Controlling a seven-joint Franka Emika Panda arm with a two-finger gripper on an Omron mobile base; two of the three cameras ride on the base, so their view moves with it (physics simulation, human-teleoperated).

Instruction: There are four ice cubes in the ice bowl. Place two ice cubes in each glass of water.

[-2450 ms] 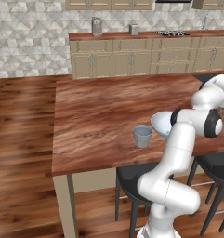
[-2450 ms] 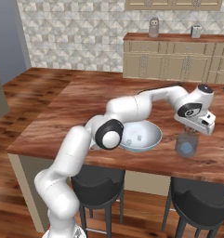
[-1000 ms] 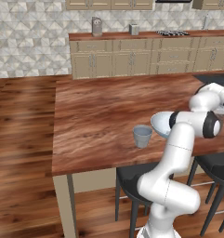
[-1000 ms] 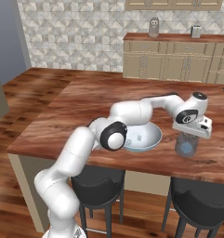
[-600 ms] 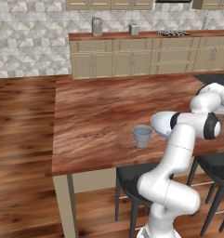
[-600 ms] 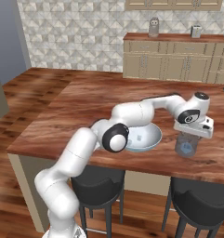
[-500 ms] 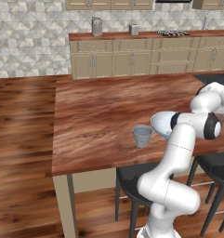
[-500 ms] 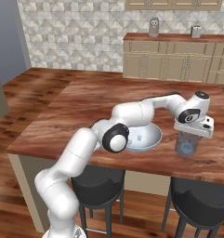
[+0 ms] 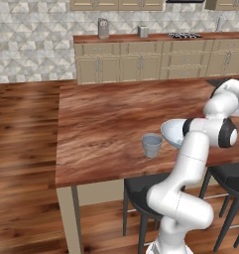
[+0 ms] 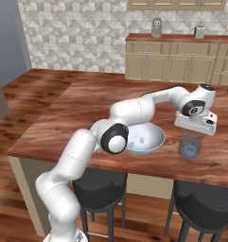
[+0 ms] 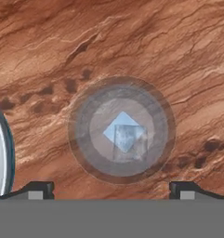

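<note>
gripper: your gripper (image 10: pixel 195 130) hangs just above the right-hand glass (image 10: pixel 190 146), jaws spread wide, nothing between them.
right glass: in your hand view you look straight down into this glass (image 11: pixel 121 130); two ice cubes (image 11: pixel 126 137) lie overlapped at its bottom.
ice bowl: the ice bowl (image 10: pixel 144 139) sits on the wooden counter (image 10: pixel 87 113) just left of that glass; you can make out pale cubes (image 10: pixel 140 140) inside, but not how many.
left glass: the other glass (image 9: pixel 151 145) stands just left of the ice bowl (image 9: pixel 172 133) in your left base view; its contents cannot be told.
</note>
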